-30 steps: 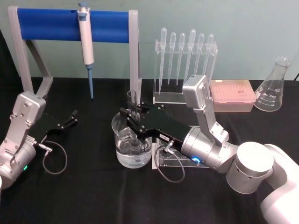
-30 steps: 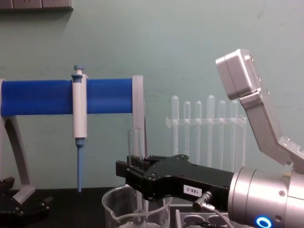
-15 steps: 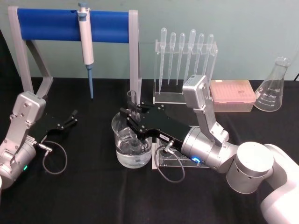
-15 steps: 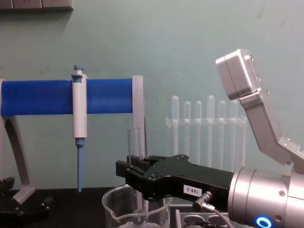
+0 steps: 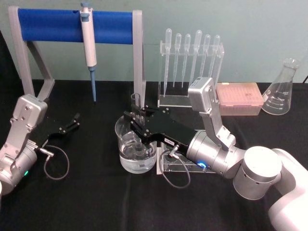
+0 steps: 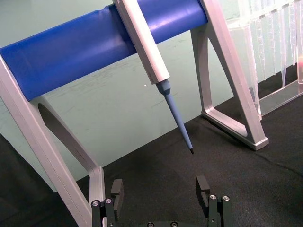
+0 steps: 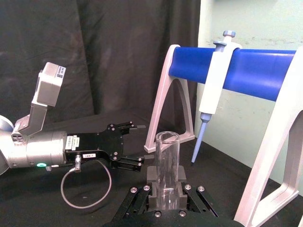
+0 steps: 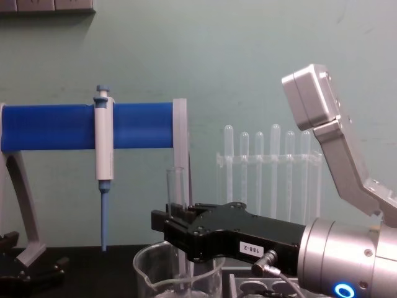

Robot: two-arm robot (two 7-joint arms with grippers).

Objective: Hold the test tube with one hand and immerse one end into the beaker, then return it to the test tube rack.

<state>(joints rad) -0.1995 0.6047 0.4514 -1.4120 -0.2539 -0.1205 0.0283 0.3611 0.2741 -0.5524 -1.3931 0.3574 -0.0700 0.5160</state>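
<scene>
Nothing has moved: right claw stays clenched on upright clear glass test tube, its lower end below in wide water-filled glass beaker; left claw released.

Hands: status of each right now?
Left hand: open, empty.
Right hand: closed on the test tube, lower end in the beaker.

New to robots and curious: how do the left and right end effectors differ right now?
The right end effector is shut on the test tube; the left end effector is open and holds nothing. The right one reaches over the beaker, with the tube's lower end inside it; the left one sits off to the left by the blue stand, away from the glassware. Both are black, two-fingered, on silver wrists.
</scene>
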